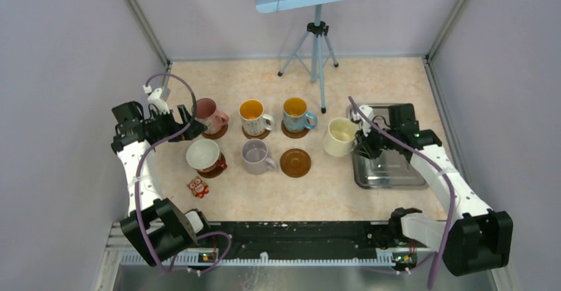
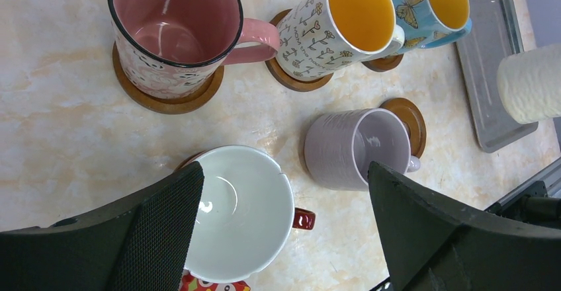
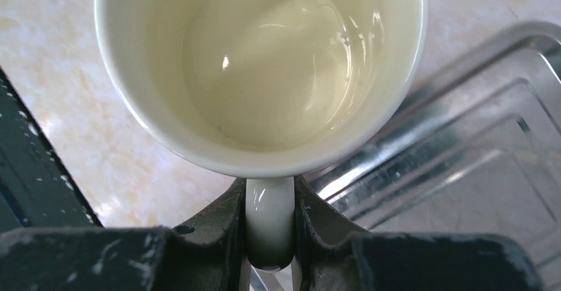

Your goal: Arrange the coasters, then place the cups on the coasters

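A pale marbled table (image 1: pixel 390 79), smooth and faintly glossy, fills the space between lavender walls. At its right sits a rectangular steel tray (image 1: pixel 397 175), shiny, with a raised lip.

Beside the tray's left edge is the cream mug (image 1: pixel 340 137), thick-walled glazed ceramic. The right gripper (image 3: pixel 270 218) has narrowed onto its handle alone, one finger on each side. The base is clear of the table.

A pinch on a slick, rounded handle looks like the main risk. The heavy body could pivot or slide down between the fingers on the way over.

The left gripper (image 1: pixel 187 123) stands wide and holds nothing, near the pink mug (image 1: pixel 210 116).

The one bare coaster (image 1: pixel 295 163), a dark rimmed wooden disc, lies just beside the lavender-grey mug (image 1: pixel 257 157). That mug's handle points towards it, so a low approach could clip it. A landing off-centre on the raised rim would probably leave the cup tilted.
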You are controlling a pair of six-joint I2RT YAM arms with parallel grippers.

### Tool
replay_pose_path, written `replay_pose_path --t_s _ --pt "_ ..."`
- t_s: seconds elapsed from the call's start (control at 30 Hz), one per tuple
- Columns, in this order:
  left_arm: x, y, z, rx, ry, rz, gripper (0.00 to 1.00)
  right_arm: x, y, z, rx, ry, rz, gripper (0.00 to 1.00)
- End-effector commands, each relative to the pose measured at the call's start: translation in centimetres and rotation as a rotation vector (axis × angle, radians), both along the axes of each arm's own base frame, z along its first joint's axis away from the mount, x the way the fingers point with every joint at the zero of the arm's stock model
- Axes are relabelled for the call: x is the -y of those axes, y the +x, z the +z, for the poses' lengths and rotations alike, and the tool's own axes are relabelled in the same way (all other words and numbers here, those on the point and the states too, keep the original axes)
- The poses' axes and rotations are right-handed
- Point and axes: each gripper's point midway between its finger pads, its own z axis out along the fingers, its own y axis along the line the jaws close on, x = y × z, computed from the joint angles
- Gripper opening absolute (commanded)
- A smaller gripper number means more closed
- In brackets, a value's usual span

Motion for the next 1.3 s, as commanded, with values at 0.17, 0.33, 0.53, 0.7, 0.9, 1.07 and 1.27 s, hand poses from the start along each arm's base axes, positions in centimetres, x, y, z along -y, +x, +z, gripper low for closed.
replay_pose_path --t_s 0.17,0.33,0.53,0.7,0.9,1.07,1.27 --pt "0.4 0.2 0.7 0.038 -0.014 -0.023 0.99 -8.3 2.2 2.8 0.105 0.152 -0.004 0.00" --pt "0.4 0.2 0.4 0.036 -0.014 -0.017 0.99 -12.1 1.6 1.2 0.149 0.040 0.045 0.00" --pt "0.3 0.3 0.4 0.030 -0.017 -0.016 0.99 -15.6 0.7 -0.1 0.148 0.030 0.065 0.00" --pt "0.3 0.4 0.4 0.029 -0.020 -0.017 0.99 -17.0 0.6 -0.4 0.210 0.027 0.086 0.00" --pt "0.3 0.4 0.4 0.025 -0.019 -0.017 0.99 -17.5 1.8 -1.0 0.223 0.030 0.038 0.00" --pt "0.2 0.4 0.3 0.023 -0.020 -0.017 0.99 -17.4 1.7 -1.8 0.204 0.038 0.015 0.00" --pt "0.2 0.4 0.3 0.023 -0.019 -0.016 0.99 -17.1 1.2 -3.0 0.174 0.046 -0.026 0.00"
